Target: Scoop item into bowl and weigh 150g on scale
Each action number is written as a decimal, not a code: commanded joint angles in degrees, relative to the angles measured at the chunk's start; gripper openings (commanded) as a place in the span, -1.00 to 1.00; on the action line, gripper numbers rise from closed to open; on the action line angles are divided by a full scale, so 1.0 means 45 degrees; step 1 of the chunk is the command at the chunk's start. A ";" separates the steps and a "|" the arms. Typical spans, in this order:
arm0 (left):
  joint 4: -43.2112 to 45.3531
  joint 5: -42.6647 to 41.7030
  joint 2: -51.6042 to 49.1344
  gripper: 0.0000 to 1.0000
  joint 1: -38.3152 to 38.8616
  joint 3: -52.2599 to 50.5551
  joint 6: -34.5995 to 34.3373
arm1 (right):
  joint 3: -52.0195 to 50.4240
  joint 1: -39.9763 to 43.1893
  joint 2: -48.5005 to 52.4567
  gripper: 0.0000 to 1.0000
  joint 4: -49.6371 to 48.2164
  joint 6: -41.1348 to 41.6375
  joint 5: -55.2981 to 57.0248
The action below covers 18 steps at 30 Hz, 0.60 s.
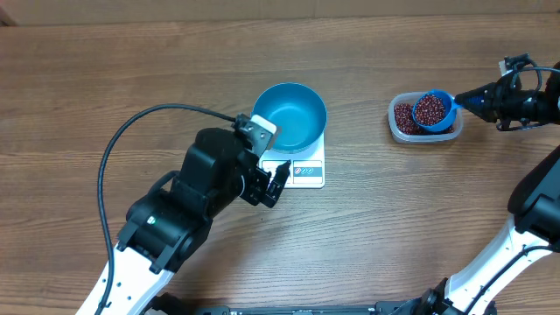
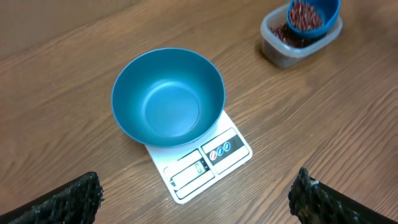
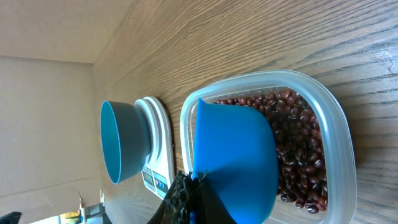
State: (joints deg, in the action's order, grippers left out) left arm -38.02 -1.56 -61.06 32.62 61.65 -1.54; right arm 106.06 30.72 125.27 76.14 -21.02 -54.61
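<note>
The empty blue bowl (image 1: 290,116) (image 2: 168,96) stands on the white scale (image 1: 304,172) (image 2: 214,155). My left gripper (image 1: 272,184) (image 2: 198,190) hovers open over the scale's left edge, with nothing between its fingers. At the right, my right gripper (image 1: 477,94) (image 3: 193,186) is shut on the handle of a blue scoop (image 1: 432,110) (image 3: 233,155). The scoop is heaped with red-brown beans (image 1: 430,108) and hangs over the clear tub (image 1: 391,118) (image 3: 345,143), which holds more beans (image 3: 298,143).
The left arm's black cable (image 1: 131,131) loops over the table at the left. Bare wooden tabletop (image 1: 359,201) lies between the scale and the tub. The right arm's white links (image 1: 525,236) run along the right edge.
</note>
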 commanded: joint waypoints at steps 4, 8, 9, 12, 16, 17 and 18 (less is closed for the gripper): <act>0.0136 -0.0189 0.0024 0.99 0.0005 -0.0117 -0.0758 | -0.0034 0.0034 0.0194 -0.93 0.0000 -0.0112 -0.0355; 0.0058 -0.0214 -0.0253 0.99 0.0005 -0.0117 -0.0758 | -0.0034 0.0034 0.0194 -0.92 0.0000 -0.0112 -0.0355; -0.0044 -0.0243 -0.0330 0.99 0.0005 -0.0117 -0.0758 | -0.0034 0.0034 0.0194 -0.93 -0.0005 -0.0112 -0.0355; -0.0554 -0.0219 -0.0447 0.99 0.0005 -0.0117 -0.0748 | -0.0034 0.0034 0.0194 -0.93 0.0005 -0.0112 -0.0355; -0.1185 -0.0223 -0.0709 0.99 0.0005 -0.0117 -0.0748 | -0.0034 0.0034 0.0194 -0.93 -0.0005 -0.0112 -0.0355; -0.1277 -0.0223 -0.0767 0.99 0.0005 -0.0117 -0.0748 | -0.0034 0.0034 0.0194 -0.93 0.0000 -0.0112 -0.0355; -0.1326 -0.0223 -0.0826 0.99 0.0005 -0.0117 -0.0753 | -0.0034 0.0034 0.0194 -0.93 0.0000 -0.0107 -0.0355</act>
State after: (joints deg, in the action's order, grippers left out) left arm -43.55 -1.76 -64.03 32.62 61.47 -4.34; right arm 106.06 30.72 125.27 76.14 -21.02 -54.61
